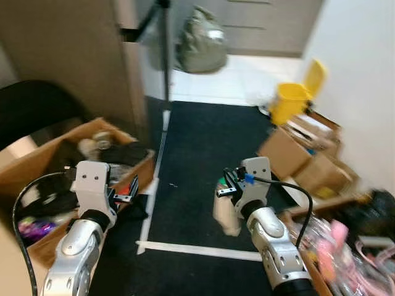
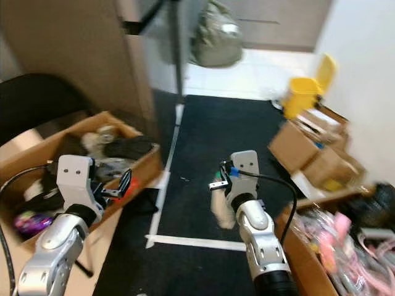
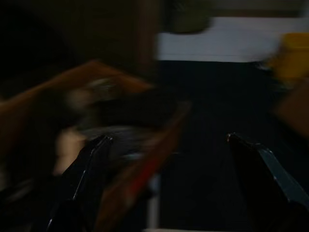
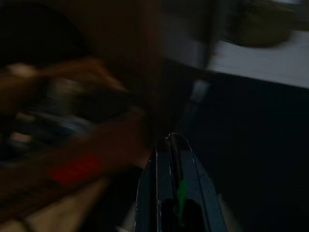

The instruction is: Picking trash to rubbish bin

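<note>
Carrying a pale piece of trash (image 1: 226,213) in the right gripper (image 1: 227,192), jaws pressed together on it, well short of the yellow rubbish bin (image 1: 289,102) ahead. Left gripper (image 1: 126,194) held wide open, empty, ready near the cardboard box (image 1: 37,161), far from the bin.

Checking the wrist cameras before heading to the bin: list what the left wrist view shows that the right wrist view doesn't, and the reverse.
Left wrist view: the left gripper with fingers spread apart, and the yellow bin. Right wrist view: the right gripper with fingers pressed together, pale trash beneath them. Both: the cardboard box, the dark carpet and the pale floor beyond.
</note>
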Controlling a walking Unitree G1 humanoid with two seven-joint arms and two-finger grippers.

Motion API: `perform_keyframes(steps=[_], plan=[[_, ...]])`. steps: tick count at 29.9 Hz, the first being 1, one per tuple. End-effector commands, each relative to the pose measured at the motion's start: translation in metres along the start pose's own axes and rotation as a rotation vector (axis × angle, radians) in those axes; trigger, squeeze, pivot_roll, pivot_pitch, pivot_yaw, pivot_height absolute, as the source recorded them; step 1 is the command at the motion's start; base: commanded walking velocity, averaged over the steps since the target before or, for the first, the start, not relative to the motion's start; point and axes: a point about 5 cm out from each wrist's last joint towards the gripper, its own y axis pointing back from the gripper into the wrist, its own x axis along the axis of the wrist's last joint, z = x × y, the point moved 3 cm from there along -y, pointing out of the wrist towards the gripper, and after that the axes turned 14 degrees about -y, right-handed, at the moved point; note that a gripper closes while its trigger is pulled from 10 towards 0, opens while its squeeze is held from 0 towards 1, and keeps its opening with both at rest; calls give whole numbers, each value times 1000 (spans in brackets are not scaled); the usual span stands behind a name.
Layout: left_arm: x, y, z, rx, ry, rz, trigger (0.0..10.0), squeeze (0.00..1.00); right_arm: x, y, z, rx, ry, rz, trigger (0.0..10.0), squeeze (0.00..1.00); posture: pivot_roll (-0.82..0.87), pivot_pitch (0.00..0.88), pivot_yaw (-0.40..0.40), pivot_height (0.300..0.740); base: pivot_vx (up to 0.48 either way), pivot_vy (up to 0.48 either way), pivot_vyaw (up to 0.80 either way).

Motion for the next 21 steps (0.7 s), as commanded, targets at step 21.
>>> perform_keyframes(steps=[21], plan=[[1, -1, 3, -13, -8, -21, 10000, 0, 4, -6, 2, -22, 9, 12, 10000, 0, 16, 100, -32, 740, 308, 0, 800]])
